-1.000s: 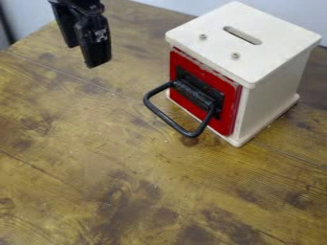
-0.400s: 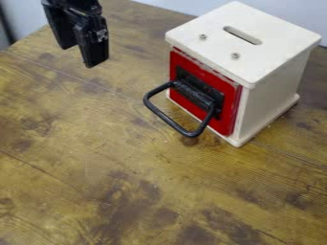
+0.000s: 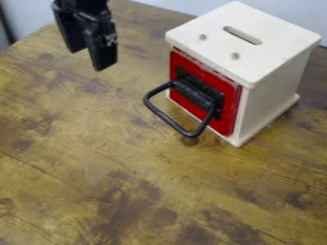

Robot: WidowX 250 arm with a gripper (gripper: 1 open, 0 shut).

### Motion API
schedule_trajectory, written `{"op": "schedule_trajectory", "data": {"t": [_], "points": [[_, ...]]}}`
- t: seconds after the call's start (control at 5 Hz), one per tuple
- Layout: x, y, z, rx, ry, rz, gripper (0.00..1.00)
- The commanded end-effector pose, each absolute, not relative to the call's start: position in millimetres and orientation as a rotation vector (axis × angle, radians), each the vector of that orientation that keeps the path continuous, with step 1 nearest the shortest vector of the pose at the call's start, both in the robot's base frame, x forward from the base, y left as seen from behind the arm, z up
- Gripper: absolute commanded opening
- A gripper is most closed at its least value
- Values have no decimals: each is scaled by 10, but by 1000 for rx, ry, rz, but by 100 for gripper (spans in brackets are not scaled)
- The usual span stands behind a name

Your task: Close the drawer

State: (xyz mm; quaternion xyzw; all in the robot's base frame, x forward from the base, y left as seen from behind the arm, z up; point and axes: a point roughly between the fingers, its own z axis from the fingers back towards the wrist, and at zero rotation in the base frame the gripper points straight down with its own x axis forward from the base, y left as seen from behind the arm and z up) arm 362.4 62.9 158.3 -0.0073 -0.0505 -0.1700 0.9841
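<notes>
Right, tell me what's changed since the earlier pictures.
The gripper has shifted slightly right in the picture, its fingers apart with nothing between them. The red drawer, its black loop handle and the cream-white cabinet look unmoved.
</notes>
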Motion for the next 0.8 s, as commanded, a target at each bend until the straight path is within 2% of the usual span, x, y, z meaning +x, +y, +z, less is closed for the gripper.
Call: {"op": "schedule_trajectory", "data": {"t": [0.0,0.6], "points": [[3668,656,1835,9,-167,-340,100],[3712,775,1779,-2,-163,-416,100]]}}
